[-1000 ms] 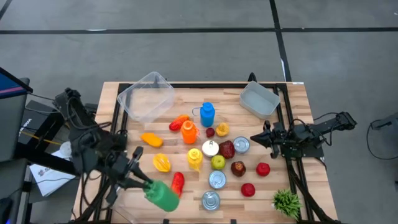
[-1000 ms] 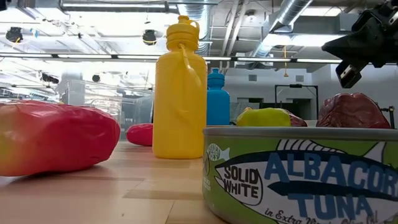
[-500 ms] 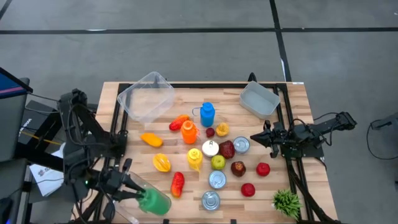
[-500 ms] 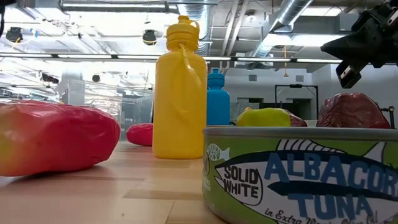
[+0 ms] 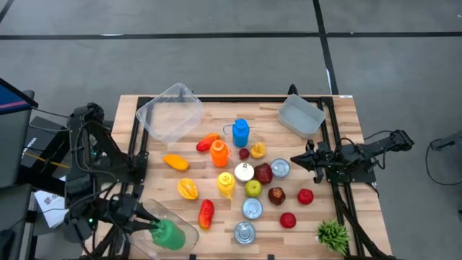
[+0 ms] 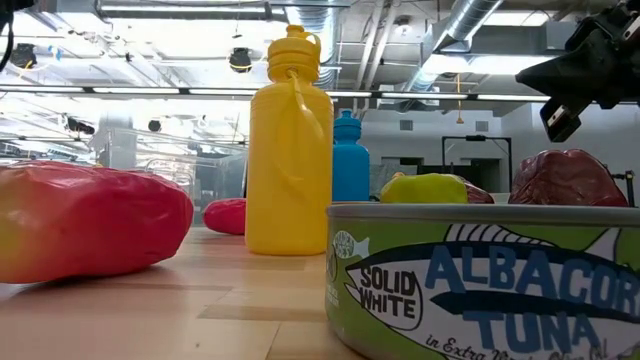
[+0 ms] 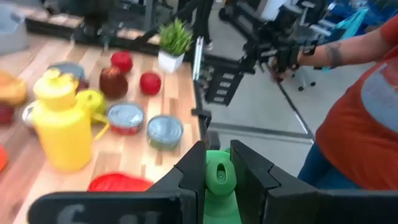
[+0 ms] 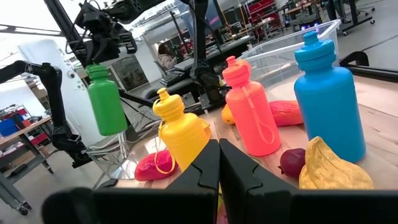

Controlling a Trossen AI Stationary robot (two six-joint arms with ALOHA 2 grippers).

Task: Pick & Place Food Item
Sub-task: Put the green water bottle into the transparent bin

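Your wooden bench stands on a grey floor crossed by dark seams. Above you run bright ceiling lights and silver ducts. Off the bench's near edge, a person in an orange shirt stands beside black metal frames.

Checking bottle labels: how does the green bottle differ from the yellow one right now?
The green bottle is off the table, clamped by the left gripper near the front-left corner; the yellow bottle stands free on the table among the food items. Green hangs over a clear bin; yellow does not. Both are capped plastic squeeze bottles. The right gripper waits, shut, at the table's right side.
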